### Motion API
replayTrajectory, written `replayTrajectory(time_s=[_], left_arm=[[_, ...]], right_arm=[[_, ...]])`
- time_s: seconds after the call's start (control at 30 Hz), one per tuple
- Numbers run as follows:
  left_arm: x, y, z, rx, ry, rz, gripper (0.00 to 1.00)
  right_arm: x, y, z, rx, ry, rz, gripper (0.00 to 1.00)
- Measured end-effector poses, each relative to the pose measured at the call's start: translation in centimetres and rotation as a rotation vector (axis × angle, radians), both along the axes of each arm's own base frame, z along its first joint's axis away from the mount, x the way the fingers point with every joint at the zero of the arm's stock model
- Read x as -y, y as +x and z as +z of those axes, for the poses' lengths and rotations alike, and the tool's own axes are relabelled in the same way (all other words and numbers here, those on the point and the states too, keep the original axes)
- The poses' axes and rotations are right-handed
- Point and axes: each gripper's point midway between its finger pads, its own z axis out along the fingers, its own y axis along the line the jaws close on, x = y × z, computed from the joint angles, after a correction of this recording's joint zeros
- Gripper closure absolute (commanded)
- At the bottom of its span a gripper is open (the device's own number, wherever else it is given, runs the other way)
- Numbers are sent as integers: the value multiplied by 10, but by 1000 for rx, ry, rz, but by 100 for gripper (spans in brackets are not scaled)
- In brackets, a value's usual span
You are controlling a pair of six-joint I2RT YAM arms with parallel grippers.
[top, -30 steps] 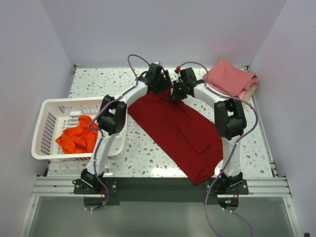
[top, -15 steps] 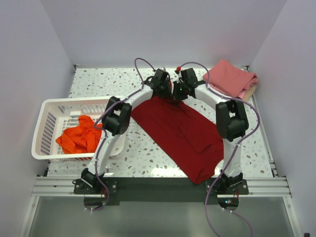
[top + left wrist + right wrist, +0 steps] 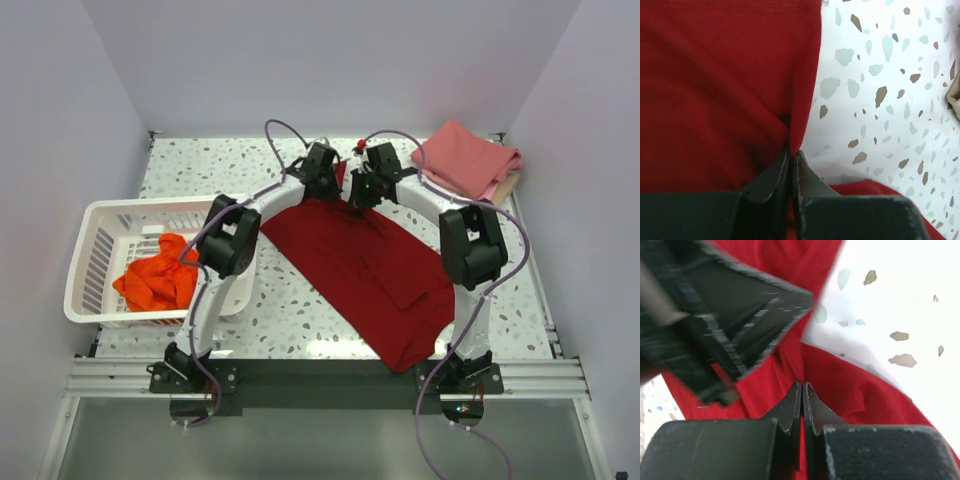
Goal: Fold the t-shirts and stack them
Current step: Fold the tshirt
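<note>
A large dark crimson t-shirt (image 3: 370,270) lies spread on the speckled table, running from the far middle down to the near right. At its far edge, my left gripper (image 3: 330,178) is shut on a pinch of the crimson cloth (image 3: 795,125). My right gripper (image 3: 358,192) sits close beside it, also shut on a fold of the same shirt (image 3: 840,385). A bright orange-red t-shirt (image 3: 158,275) lies crumpled in the basket. A folded pink t-shirt (image 3: 465,158) rests at the far right on a tan one (image 3: 512,185), of which only an edge shows.
A white slotted plastic basket (image 3: 100,225) stands at the left, next to the left arm's elbow. Walls close in the table on the left, back and right. The left gripper's body (image 3: 725,315) fills the upper left of the right wrist view.
My left gripper has closed on the crimson shirt's far edge, and its arm shifted slightly. The right gripper stayed shut on the cloth beside it.
</note>
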Motion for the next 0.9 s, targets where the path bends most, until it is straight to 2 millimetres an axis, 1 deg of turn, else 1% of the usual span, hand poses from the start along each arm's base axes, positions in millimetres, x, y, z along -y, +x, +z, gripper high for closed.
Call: replayTrajectory(time_s=[0.07,0.27,0.37,0.47,0.6,0.7,0.77,0.8,0.83,0.9], left_arm=[[-8,-6,6,1,-13,19,100],[-26,-12,30,32,-68,72,100],[-31,-14,37,43,-79,88,100],[-35,-15,37,42,-83,98,100],[-46,-23,27,13,-73,116,100],[-54,-29,25,8,-58,134,100],[-57,-32,28,10,-54,144,100],[-58,-33,29,11,-53,145,100],[-59,-33,31,15,-51,149,100],[-65,-30,34,26,-50,164,100]], right_arm=[[1,-2,2,1,1,0,100],[-6,-4,16,26,18,15,100],[-11,-8,17,24,23,29,100],[-18,-12,17,23,25,45,100],[-27,-19,16,14,21,66,100],[-34,-25,16,9,18,84,100],[-37,-28,16,6,15,91,86],[-37,-29,17,6,13,91,78],[-35,-32,17,-1,5,88,63],[-27,-39,19,-28,-23,78,52]])
